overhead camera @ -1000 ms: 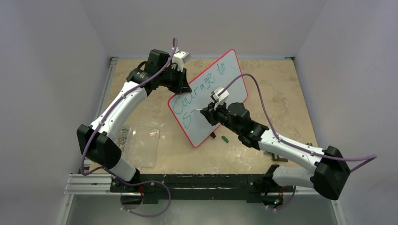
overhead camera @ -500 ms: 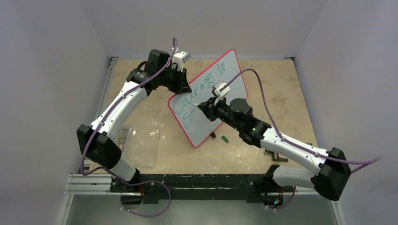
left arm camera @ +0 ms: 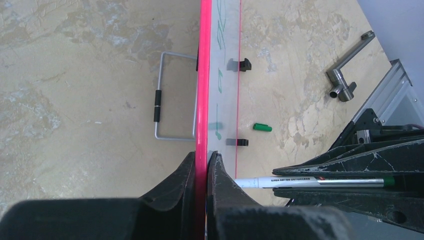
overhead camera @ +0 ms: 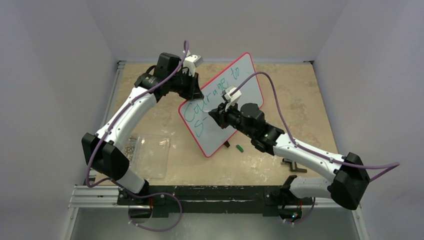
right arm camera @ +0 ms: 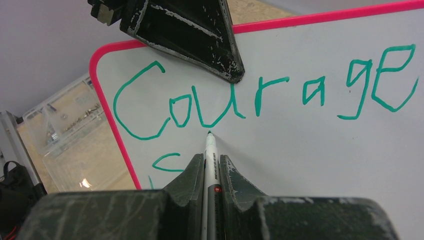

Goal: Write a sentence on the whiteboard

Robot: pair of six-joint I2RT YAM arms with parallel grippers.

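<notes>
Whiteboard (overhead camera: 247,82) stands up on its edge mid-table (overhead camera: 300,100), turned at a slant, red-pink rim all round. A wire stand (left arm camera: 172,95) sits against its back.

Left gripper (overhead camera: 192,92) is at the board's upper left edge. Seen from its wrist, the two fingers are pinched together on the red rim, one on each face of the board.

Right gripper (overhead camera: 215,114) is in front of the writing face, jaws clamped on a white marker (right arm camera: 210,150) that sticks out between them. The marker tip is at the board just under the "u" of the first word. Whether it touches the surface I cannot tell.

The sentence (right arm camera: 260,100), in teal-green: the top line reads "Courage to" along the board's long side. Below it, near the left rim, only an "S" and a short stroke.

On the table: a small green cap (overhead camera: 239,148) just beside the board's lower corner, a clear plastic container (overhead camera: 150,155) well off to the left, and a metal crank piece (overhead camera: 292,165) near the right arm.
</notes>
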